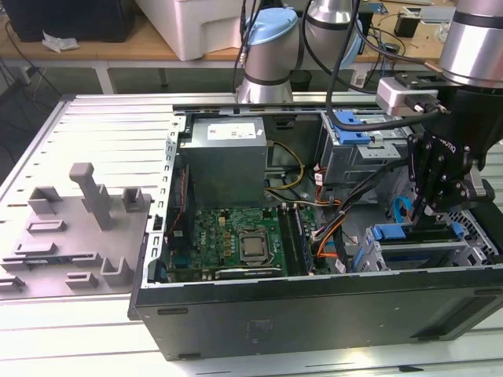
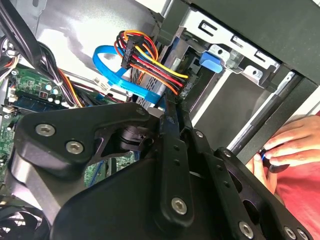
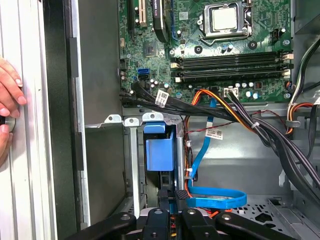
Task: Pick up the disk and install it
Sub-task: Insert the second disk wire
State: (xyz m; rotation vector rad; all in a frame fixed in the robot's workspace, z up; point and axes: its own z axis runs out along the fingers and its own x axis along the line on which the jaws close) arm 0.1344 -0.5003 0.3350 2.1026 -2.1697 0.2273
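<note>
A: Where was the disk [image 3: 160, 154]?

B: It stood on edge in the slot of the lower drive cage [image 3: 131, 150], at the corner of the open computer case [image 1: 314, 314]. The first wrist view showed its thin edge and blue carrier.

A: Heading and long axis?

B: The long axis lay along the case floor. It ran from the gripper [image 3: 171, 196] toward the motherboard [image 3: 210, 55], with the blue end nearest the board.

A: State of the tool?

B: The fingers [image 3: 162, 194] were drawn close together on the carrier's near edge, apparently pinching it. In the exterior view the gripper hung over that same cage, at the exterior view's right.

A: Nearby items?

B: A blue flat cable [image 3: 215, 200] looped just beside the gripper. A black cable bundle [image 3: 210, 107] crossed between the cage and the board. A person's hands held a small dark object outside the case.

A: Surface and room?

B: The case lay on its side on a slotted aluminium table [image 1: 102, 126]. A grey moulded fixture [image 1: 78, 228] sat on the table toward the exterior view's left. A wooden bench [image 1: 118, 49] carrying a white box [image 1: 196, 23] stood behind.
</note>
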